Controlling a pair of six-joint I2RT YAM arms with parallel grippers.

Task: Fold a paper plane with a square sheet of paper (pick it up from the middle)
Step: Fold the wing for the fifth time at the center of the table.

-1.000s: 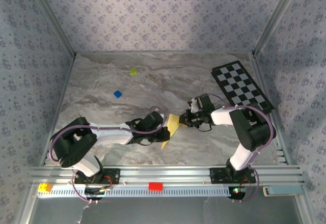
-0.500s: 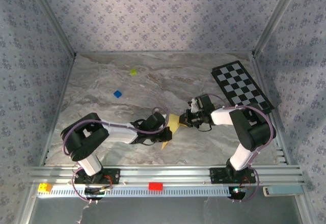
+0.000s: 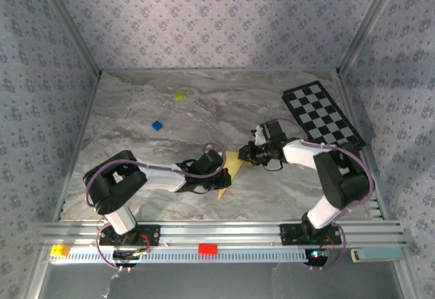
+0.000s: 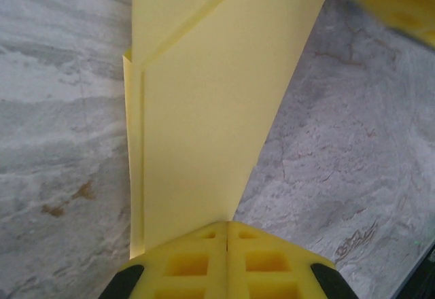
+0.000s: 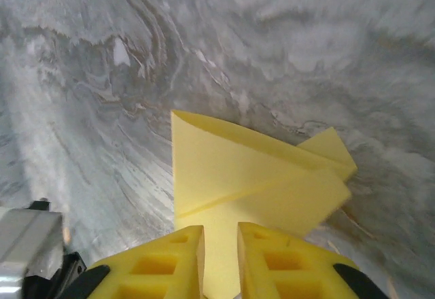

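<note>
The yellow sheet of paper (image 3: 232,166) is folded into a layered, pointed paper plane shape and sits just above the marble table between the two arms. My left gripper (image 3: 222,177) is shut on its near end. In the left wrist view the pads (image 4: 204,258) meet on the paper's edge (image 4: 204,109), where overlapping layers show. My right gripper (image 3: 247,155) is at the paper's far side. In the right wrist view its fingertips (image 5: 219,234) stand apart, with the folded paper (image 5: 251,177) reaching into the gap.
A black-and-white checkered board (image 3: 323,115) lies at the back right. A small yellow-green block (image 3: 178,96) and a blue block (image 3: 157,126) lie on the table (image 3: 136,149) at the back left. Patterned walls enclose the table on three sides.
My right gripper has opened and let go of the paper, and shifted slightly toward the back. My left gripper keeps its hold, and the paper has barely moved.
</note>
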